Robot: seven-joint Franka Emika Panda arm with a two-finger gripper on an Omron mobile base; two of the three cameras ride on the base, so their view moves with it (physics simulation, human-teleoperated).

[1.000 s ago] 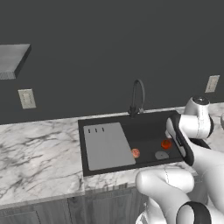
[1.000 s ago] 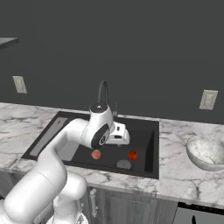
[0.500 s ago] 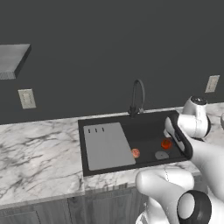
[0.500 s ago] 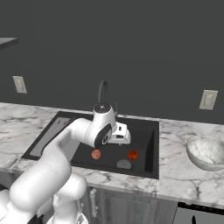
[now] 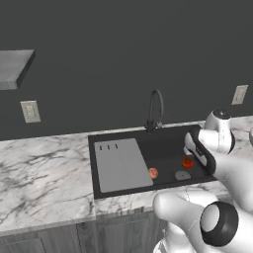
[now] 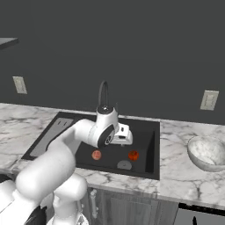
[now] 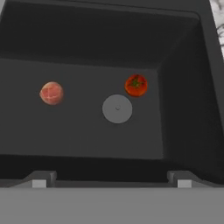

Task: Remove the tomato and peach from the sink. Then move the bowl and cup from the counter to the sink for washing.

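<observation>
Tomato (image 7: 136, 85): on the floor of the sink (image 7: 183, 109), just beside the round drain (image 7: 117, 108), on its corner side.
Peach (image 7: 51, 93): also on the basin floor, well apart from the tomato, on the drain's other side.
Tool (image 7: 111, 180): above the basin, looking down into it — fingertips spread wide at the bottom of the hand view, nothing between them.
Bowl (image 6: 207, 151): on the counter (image 6: 176, 176) off to the sink's right, untouched; the cup I cannot make out from these angles.
Faucet (image 6: 103, 94): rises behind the basin, close by the arm's wrist.
Risk: both fruits are round — a pinch off centre would probably send one rolling away across the flat floor.
Risk: the tomato lies near the basin's corner, so a finger could catch the wall on the way down.
</observation>
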